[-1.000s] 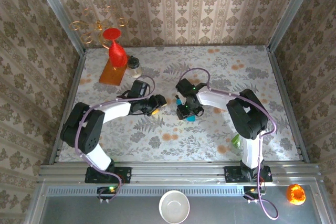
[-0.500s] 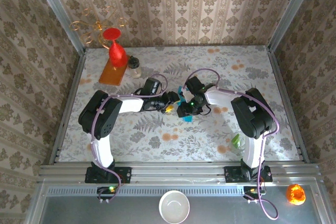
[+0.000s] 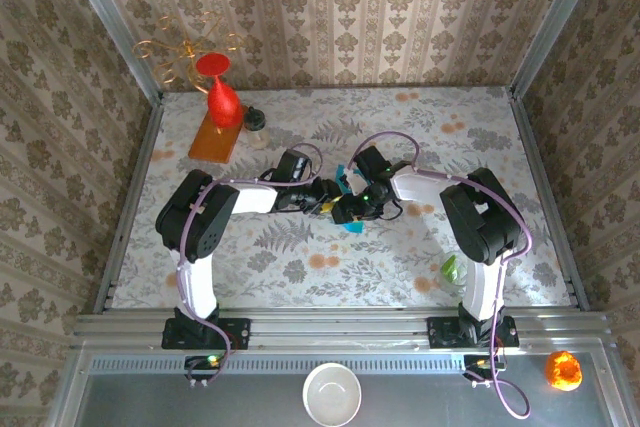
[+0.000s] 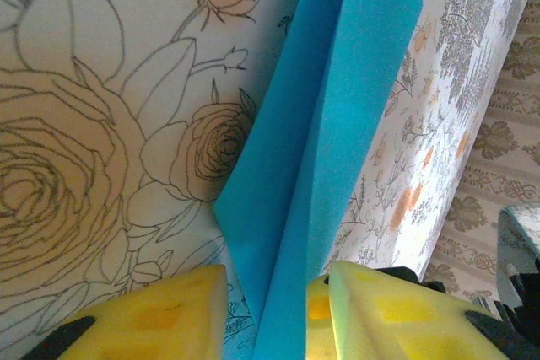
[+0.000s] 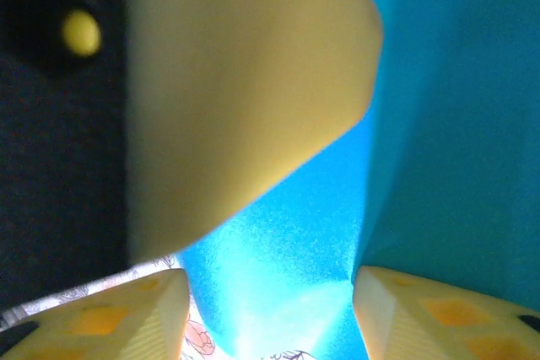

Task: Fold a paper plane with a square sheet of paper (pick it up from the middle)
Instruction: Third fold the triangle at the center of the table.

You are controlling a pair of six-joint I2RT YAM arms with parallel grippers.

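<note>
The left gripper [image 4: 274, 319] has edged a little to the right in the middle of the table [image 3: 430, 137]. Its jaws are narrowing astride the folded paper [image 4: 337, 124], not yet clamped. The right gripper [image 5: 270, 314], beside the left one, is parting its jaws, probably for a handover.

Lab test booth (wallpapered walls [image 3: 330, 17]; aluminium rail [image 3: 340, 325])

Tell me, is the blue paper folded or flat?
Folded: the blue paper has a long crease running down it, with one layer over another.
</note>
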